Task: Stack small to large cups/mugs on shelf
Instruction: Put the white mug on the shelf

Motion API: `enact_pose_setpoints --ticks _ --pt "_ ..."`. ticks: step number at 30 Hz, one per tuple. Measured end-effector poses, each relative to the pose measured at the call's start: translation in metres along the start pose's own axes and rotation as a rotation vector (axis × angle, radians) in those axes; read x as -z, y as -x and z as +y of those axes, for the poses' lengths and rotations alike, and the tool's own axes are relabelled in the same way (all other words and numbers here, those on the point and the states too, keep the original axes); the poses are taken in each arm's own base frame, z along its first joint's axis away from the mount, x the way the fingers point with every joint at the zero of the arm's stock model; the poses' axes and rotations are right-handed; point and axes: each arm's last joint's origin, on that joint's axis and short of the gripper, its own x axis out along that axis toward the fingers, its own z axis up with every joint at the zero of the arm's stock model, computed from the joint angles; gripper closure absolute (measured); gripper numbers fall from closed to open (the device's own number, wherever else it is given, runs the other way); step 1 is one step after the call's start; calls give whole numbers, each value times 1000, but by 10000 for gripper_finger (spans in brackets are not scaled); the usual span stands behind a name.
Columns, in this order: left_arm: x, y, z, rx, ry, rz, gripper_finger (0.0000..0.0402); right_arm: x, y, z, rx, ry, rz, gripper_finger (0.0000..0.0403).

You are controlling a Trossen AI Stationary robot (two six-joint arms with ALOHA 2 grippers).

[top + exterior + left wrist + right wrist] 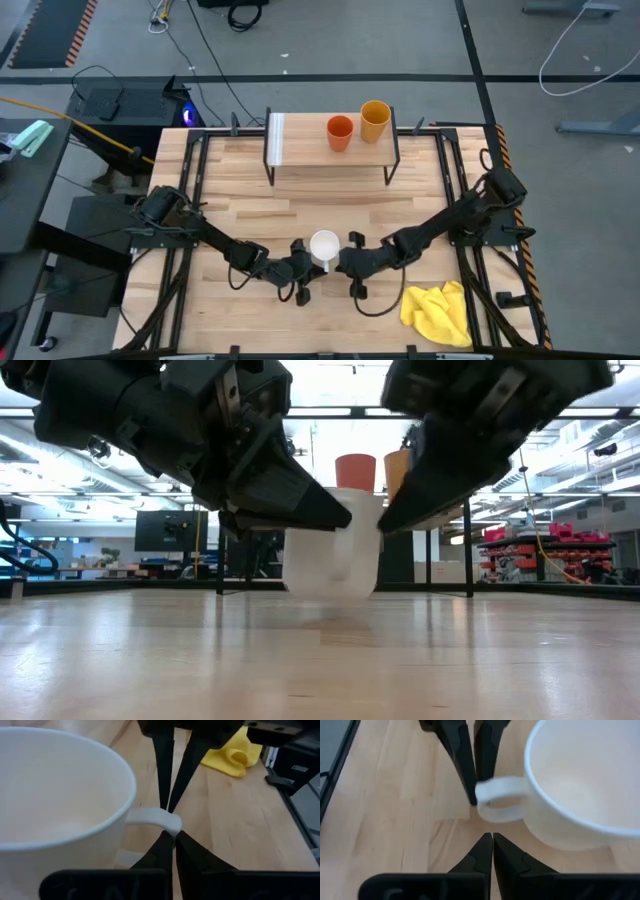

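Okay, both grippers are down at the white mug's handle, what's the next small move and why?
Probably lift the white ceramic mug slightly with the left gripper, shut on its handle. The right gripper, also shut, meets it there, and the low light-wood shelf already holds both orange cups.

Right end effector (492, 840) fingers pressed together just below the mug (580, 785) handle; left end effector (476, 795) tips meet the handle from the far side, wooden tabletop (395, 795) beneath.
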Motion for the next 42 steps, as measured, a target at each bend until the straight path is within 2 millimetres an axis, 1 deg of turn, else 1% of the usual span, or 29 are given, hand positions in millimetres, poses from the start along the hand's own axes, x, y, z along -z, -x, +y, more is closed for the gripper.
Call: enact_pose_setpoints --ticks 7,11,14,19,25,29,35,42 --pt "-4 -1 1 5 11 -28 388 7 37 19 84 1 13 385" --pt "-6 -3 5 -3 25 -35 391 13 54 30 97 5 2 391" --pt "-13 -2 7 -5 38 -53 390 18 60 39 96 10 -4 392" --pt "-32 6 9 0 63 -99 391 26 65 49 91 16 -5 390" --pt "-62 28 13 -12 45 -119 391 33 70 55 107 11 2 392" --pt "-83 47 24 -49 30 -107 391 38 72 57 128 5 9 392" --pt "-113 77 48 -123 15 -109 392 41 74 59 146 1 4 390" --pt "-145 106 84 -207 55 -167 392 42 75 58 155 8 13 391"
